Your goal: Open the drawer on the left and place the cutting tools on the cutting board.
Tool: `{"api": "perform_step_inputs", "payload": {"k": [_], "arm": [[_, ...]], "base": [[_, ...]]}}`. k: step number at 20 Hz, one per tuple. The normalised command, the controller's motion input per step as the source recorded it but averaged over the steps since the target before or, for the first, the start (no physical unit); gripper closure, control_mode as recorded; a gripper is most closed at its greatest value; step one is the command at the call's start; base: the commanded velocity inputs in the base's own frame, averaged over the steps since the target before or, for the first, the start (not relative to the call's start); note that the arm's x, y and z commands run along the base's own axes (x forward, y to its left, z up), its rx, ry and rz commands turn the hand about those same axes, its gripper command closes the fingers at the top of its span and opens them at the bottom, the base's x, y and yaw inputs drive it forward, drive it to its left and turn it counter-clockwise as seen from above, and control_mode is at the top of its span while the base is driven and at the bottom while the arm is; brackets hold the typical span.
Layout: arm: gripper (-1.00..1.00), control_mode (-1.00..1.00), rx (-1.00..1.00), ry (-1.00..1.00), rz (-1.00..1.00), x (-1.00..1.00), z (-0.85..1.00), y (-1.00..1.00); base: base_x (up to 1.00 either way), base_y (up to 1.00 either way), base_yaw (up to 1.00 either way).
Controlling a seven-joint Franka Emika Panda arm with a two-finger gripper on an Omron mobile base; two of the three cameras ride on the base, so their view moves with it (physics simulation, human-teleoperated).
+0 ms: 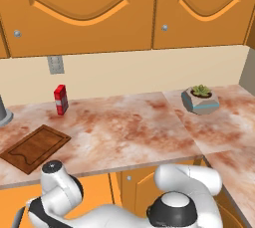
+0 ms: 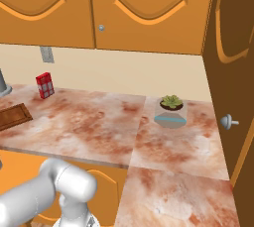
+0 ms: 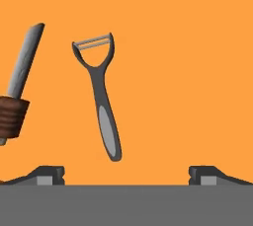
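Observation:
In the hand view my gripper [image 3: 127,175] is open above the orange floor of the drawer [image 3: 188,72], its two fingertips [image 3: 48,173] spread wide at the bottom. Between them, a little ahead, lies the grey peeler [image 3: 103,104], its Y-shaped head pointing away. Left of it lies the knife [image 3: 19,79], grey blade pointing away, dark ribbed handle cut off by the edge. The left base view shows the open drawer [image 1: 97,192] below the counter edge, with my arm bent down into it. The dark brown cutting board [image 1: 35,147] [image 2: 12,117] lies on the counter at the left.
A red box [image 1: 61,99] [image 2: 44,85] stands near the back wall, and a potted succulent [image 1: 200,98] [image 2: 171,111] sits on the counter at the right. Orange upper cabinets hang above. In the right base view a tall cabinet door with a knob [image 2: 228,121] closes off the right side.

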Motion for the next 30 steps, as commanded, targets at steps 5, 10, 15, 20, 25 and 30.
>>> {"api": "perform_step_inputs", "payload": {"k": [5,10,15,20,25,30], "arm": [[-1.00,-1.00,0.00,0.07,0.00,0.10,-0.21,0.01],[-1.00,-1.00,0.00,0.05,0.00,0.00,-0.31,0.06],[-1.00,-1.00,0.00,0.00,0.00,0.00,-0.36,0.08],[-1.00,-1.00,0.00,0.03,0.00,0.00,-0.30,0.12],[-1.00,-1.00,0.00,0.04,0.00,0.00,-0.30,0.17],[-1.00,-1.00,0.00,0.00,0.00,0.00,-0.24,0.20]], "base": [[0.00,0.00,0.00],[0.00,0.00,0.00],[0.00,0.00,0.00],[0.00,0.00,0.00],[0.00,0.00,0.00],[0.00,0.00,0.00]]}}
